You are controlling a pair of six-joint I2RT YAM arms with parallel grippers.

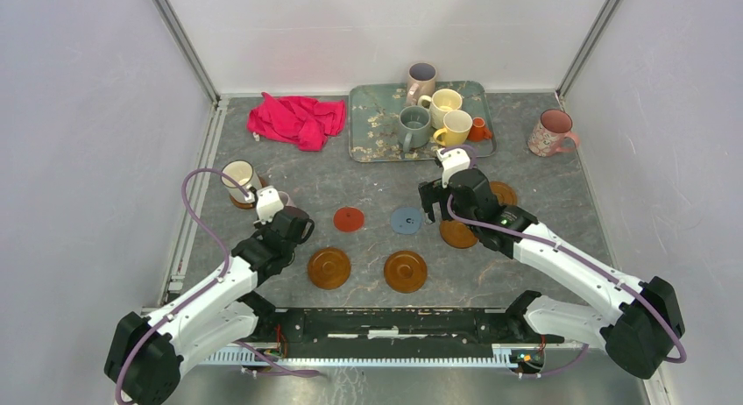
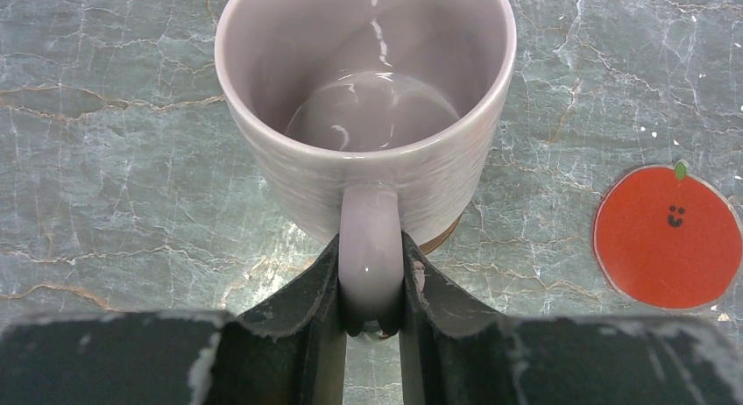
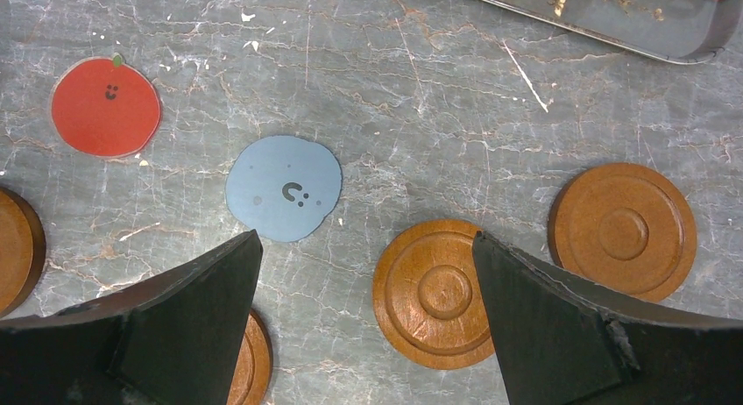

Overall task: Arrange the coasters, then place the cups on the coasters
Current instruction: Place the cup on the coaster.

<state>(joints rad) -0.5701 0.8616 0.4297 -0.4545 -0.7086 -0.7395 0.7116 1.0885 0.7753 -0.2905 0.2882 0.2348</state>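
Presently we find the left gripper (image 2: pixel 371 322) clamped on the handle of a pale mug (image 2: pixel 368 159), which stands upright on a brown coaster (image 1: pixel 243 202) at the left side of the table (image 1: pixel 377 186). We note the right gripper (image 3: pixel 366 247) spread wide, holding nothing, above the table between a blue coaster (image 3: pixel 283 188) and an amber coaster (image 3: pixel 442 293).

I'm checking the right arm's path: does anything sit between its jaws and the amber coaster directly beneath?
Nothing visible does. The right gripper hangs open over the bare amber coaster; the blue coaster lies apart from it.
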